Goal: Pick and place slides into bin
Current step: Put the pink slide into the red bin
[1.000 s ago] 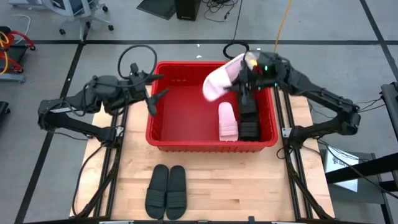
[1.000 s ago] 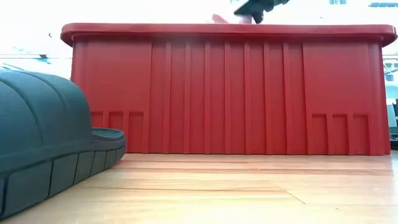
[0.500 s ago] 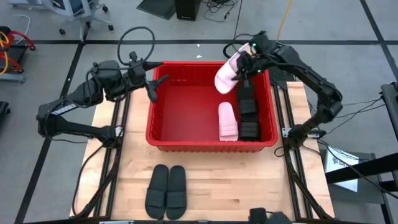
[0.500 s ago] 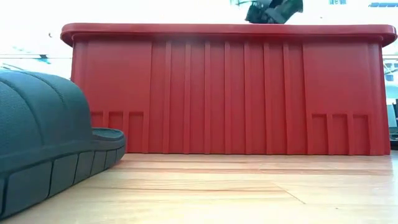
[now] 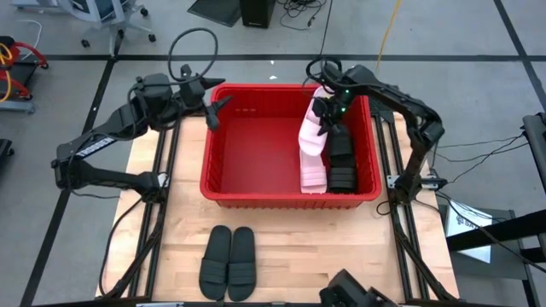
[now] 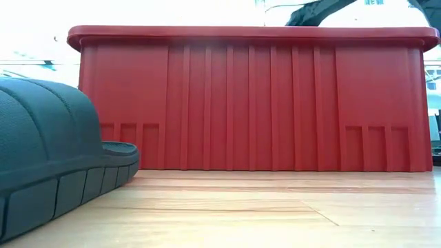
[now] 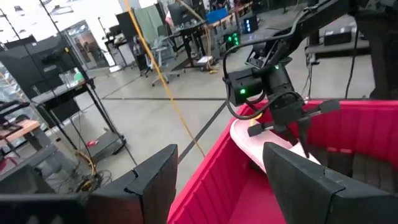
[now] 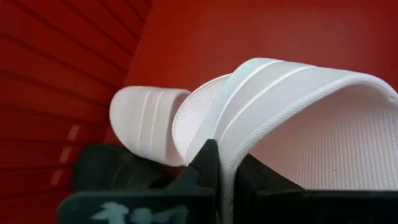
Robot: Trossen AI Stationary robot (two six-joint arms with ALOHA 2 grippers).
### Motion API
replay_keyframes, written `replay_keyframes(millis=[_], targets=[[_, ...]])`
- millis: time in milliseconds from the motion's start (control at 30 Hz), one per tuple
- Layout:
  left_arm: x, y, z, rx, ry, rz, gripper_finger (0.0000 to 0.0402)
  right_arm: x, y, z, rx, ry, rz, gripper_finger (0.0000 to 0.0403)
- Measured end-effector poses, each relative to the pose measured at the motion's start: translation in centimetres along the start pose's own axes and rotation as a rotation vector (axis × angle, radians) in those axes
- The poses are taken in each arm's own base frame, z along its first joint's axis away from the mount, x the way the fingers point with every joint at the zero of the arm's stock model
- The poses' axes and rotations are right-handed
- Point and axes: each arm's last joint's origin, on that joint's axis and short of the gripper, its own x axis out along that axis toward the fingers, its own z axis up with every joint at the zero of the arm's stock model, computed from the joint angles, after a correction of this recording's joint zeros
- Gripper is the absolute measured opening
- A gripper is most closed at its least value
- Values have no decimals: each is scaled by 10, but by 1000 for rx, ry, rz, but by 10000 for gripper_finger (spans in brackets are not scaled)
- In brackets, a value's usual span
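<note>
The red bin [image 5: 223, 183] stands at the table's middle; its near wall fills the low view [image 6: 255, 96]. My right gripper [image 5: 328, 113] is shut on a pale slide [image 5: 310, 135] inside the bin's far right part. A second pale slide [image 5: 313, 170] and black slides [image 5: 342, 168] lie on the bin floor. Two black slides [image 5: 229, 263] lie side by side, soles down, on the table near its front edge; one shows in the low view [image 6: 48, 151]. My left gripper [image 5: 215, 109] is open and empty above the bin's far left corner. My right gripper pinches the edge of the pale slide's ribbed strap [image 8: 227, 163] between its two fingers, one finger [image 8: 207, 163] on each side of the strap. The fingers slant down into the bin from its far right side. The slide hangs tilted below them [image 7: 268, 138], over the other pale slide.
The bin's thick rim [image 5: 290, 199] and ribbed walls enclose my right gripper. Bare wood [image 5: 341, 247] lies between the bin and the near edge, right of the two black slides. Cables and room floor lie beyond the far edge.
My right gripper has carried the pale slide first toward the far edge, then down into the bin; the slide has tipped from lying across above the rim to hanging steeply inside. My left gripper has moved toward the far edge, along the bin's left wall.
</note>
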Motion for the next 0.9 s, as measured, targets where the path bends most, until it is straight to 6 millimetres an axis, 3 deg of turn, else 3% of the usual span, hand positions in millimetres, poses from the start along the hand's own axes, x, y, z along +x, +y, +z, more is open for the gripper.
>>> replay_keyframes(millis=[233,567,900], targets=[[15,0,-6,16,30,9,241,25,-14,-12,10,9,159,0],[14,0,-4,14,-2,-53,241,52,-32,-26,26,51,250,0],[14,0,-4,14,-2,-59,241,80,-38,-28,21,93,335,0]])
